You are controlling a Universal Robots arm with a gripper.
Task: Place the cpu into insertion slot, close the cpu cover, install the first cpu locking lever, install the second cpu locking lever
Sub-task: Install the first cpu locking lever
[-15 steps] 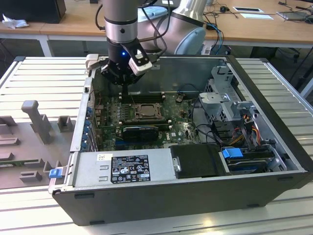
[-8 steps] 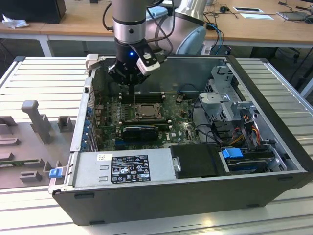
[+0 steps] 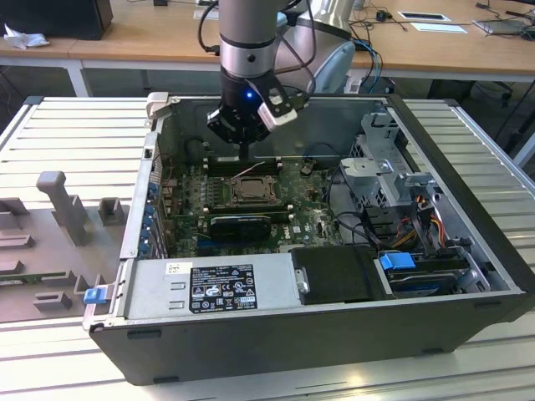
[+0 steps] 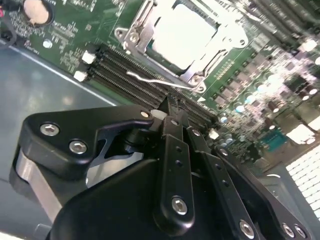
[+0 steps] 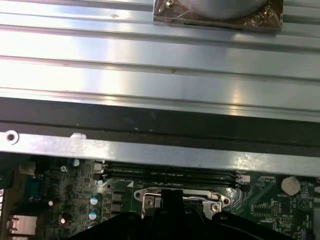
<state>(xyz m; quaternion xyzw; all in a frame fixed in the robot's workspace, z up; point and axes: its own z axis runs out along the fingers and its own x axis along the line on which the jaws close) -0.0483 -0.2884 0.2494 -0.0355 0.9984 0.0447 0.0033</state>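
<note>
The robot's black hand, fingers pressed together and holding nothing, hovers beside the thin springy wire locking lever. The pale silvery square cpu lies seated under the silvery metal cover frame. The lever looks stiff and slippery, best pushed near its free end.

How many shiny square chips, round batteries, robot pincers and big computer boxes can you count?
cpu: 1
round battery: 1
pincer: 1
computer case: 1
Total: 4

The computer case lies open on the surface. Inside it, the chip sits in the socket, just beside the memory slots.
</note>
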